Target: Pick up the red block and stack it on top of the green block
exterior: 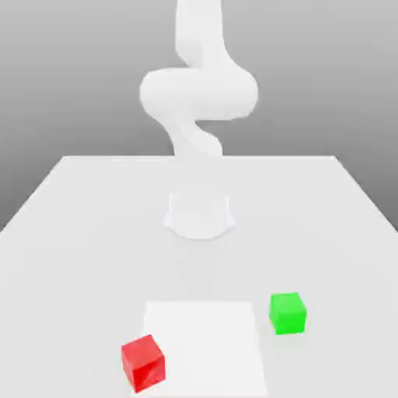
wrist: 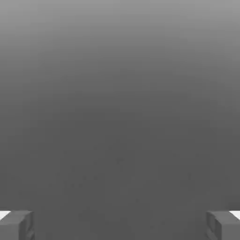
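Hand (wrist: pixel 120 226) open, plain grey fingers (wrist: pixel 16 226)

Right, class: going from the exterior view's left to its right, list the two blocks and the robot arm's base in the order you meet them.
Red block, robot arm's base, green block.

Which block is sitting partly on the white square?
The red block, toward the exterior view's left; the green block sits off the white square.
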Action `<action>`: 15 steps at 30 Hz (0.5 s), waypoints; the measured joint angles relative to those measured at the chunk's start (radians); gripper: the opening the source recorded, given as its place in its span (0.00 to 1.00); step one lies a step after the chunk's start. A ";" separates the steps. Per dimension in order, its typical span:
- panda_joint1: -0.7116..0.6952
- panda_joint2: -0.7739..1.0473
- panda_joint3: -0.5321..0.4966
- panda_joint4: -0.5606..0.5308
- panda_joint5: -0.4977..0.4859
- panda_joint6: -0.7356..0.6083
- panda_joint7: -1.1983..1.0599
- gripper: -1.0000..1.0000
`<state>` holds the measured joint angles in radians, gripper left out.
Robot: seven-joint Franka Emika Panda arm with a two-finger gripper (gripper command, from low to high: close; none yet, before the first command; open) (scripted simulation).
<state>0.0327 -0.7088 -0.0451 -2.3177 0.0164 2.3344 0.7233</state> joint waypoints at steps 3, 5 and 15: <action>0.038 0.114 -0.055 -0.022 0.023 0.043 -0.098 0.50; 0.061 0.187 -0.088 -0.036 0.040 0.070 -0.162 0.50; 0.126 0.552 -0.207 -0.106 0.135 0.205 -0.488 0.50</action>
<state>0.1583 -0.1567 -0.2520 -2.4235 0.1514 2.5398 0.2353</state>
